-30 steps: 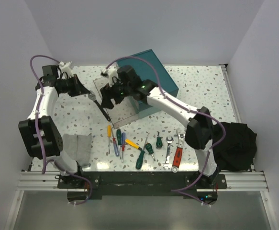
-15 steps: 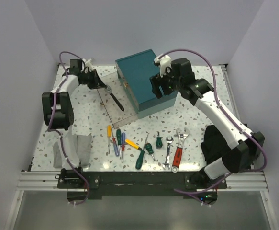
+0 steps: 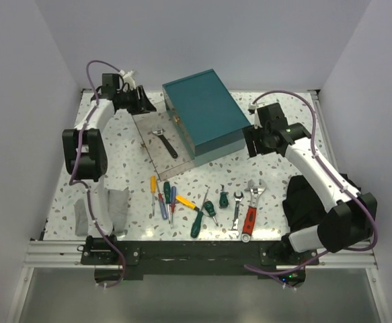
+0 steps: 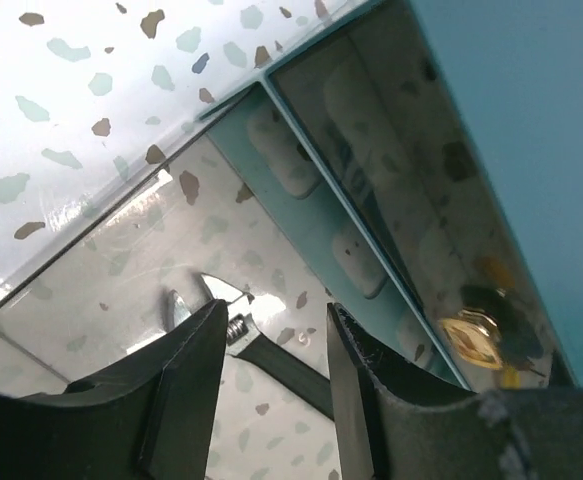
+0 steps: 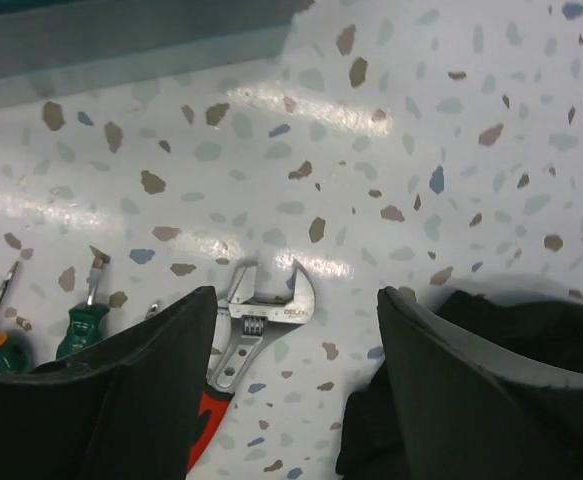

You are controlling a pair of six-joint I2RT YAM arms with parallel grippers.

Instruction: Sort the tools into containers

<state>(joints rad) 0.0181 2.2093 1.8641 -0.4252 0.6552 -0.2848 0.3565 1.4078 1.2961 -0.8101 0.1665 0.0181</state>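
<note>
While the left end effector (image 4: 276, 318) hangs spread open over the clear drawer (image 3: 177, 165), the black-handled wrench (image 3: 163, 142) lies inside it | right end effector (image 5: 296, 296) spread open above the red-handled wrench (image 5: 254, 322) on the tabletop (image 3: 115, 168); screwdrivers (image 3: 196, 224) lie alongside

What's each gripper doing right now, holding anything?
Left gripper: open, holding nothing; black-handled wrench lies in the clear drawer.
Right gripper: open, holding nothing.
</note>
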